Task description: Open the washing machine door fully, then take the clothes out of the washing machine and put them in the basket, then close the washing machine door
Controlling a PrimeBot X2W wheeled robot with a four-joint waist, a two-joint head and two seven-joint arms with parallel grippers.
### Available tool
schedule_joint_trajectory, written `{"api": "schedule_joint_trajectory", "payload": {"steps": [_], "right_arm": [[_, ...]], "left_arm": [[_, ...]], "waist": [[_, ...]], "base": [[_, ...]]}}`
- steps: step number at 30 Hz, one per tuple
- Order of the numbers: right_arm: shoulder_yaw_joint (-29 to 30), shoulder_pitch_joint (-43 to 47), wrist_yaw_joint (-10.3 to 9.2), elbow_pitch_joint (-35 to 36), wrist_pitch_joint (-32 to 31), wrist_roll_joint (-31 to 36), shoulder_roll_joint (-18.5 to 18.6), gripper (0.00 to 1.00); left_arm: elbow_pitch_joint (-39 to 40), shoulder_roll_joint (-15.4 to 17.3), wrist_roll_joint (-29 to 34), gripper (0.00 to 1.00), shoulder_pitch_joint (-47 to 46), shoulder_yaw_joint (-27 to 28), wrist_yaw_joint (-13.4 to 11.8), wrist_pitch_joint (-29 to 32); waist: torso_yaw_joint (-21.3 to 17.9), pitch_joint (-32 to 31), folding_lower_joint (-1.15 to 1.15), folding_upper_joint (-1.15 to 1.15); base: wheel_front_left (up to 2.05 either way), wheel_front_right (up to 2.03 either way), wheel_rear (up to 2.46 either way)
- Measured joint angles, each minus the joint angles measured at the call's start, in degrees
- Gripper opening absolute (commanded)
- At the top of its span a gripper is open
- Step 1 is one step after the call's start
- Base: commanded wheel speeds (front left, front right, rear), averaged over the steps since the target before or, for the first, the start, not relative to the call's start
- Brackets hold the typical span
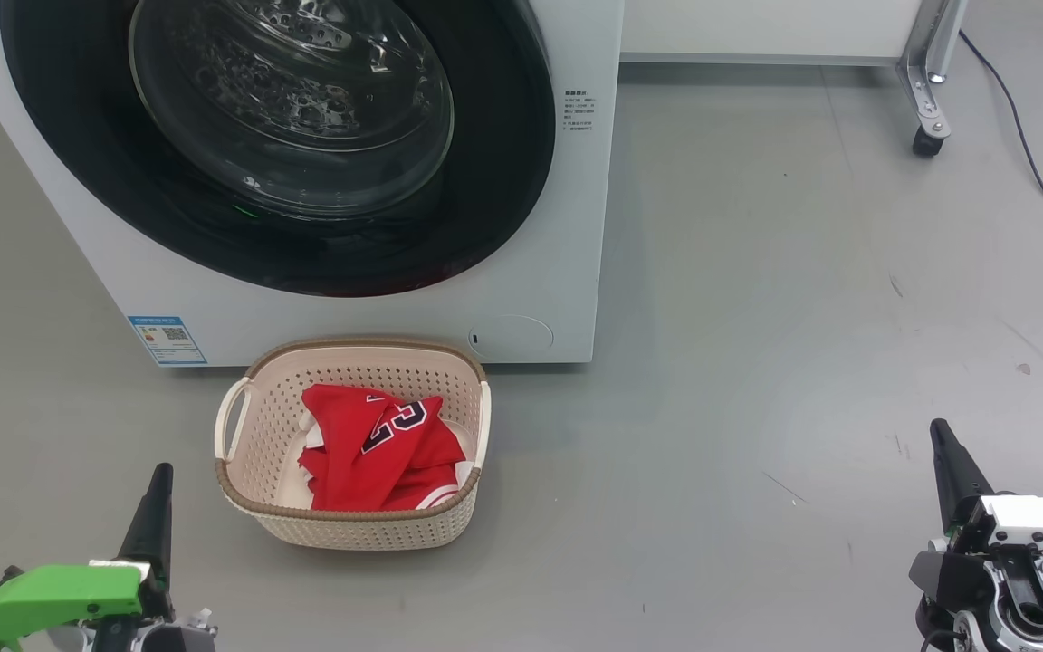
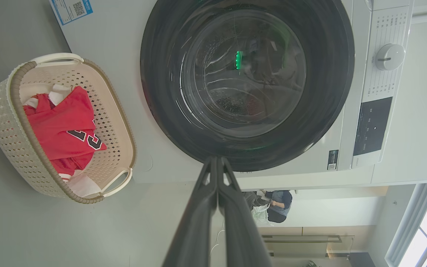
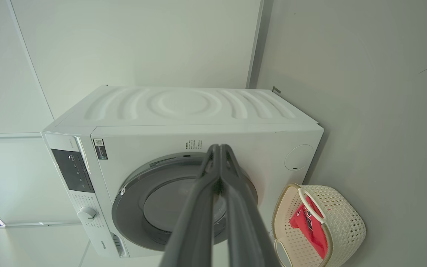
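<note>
Fingers of the left gripper (image 2: 217,160) and right gripper (image 3: 219,147) are pressed together (nothing held) and point toward the washing machine (image 1: 567,272). Ahead, the clothes (image 1: 377,444) lie in the basket (image 1: 349,530), which stands on the floor (image 1: 757,362) just before the washing machine; the washing machine door (image 1: 60,136) is closed.
</note>
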State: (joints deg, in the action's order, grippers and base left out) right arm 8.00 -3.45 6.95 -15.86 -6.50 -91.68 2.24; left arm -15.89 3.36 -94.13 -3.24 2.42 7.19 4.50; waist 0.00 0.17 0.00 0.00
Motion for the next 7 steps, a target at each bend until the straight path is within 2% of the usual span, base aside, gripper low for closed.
{"api": "schedule_joint_trajectory", "payload": {"steps": [7], "right_arm": [[0.0, 0.0, 0.00, 0.0, 0.0, 0.0, 0.0, 0.00]], "left_arm": [[0.0, 0.0, 0.0, 0.00, 0.0, 0.0, 0.0, 0.0]], "waist": [[0.0, 0.0, 0.00, 0.00]], "base": [[0.00, 0.00, 0.00]]}}
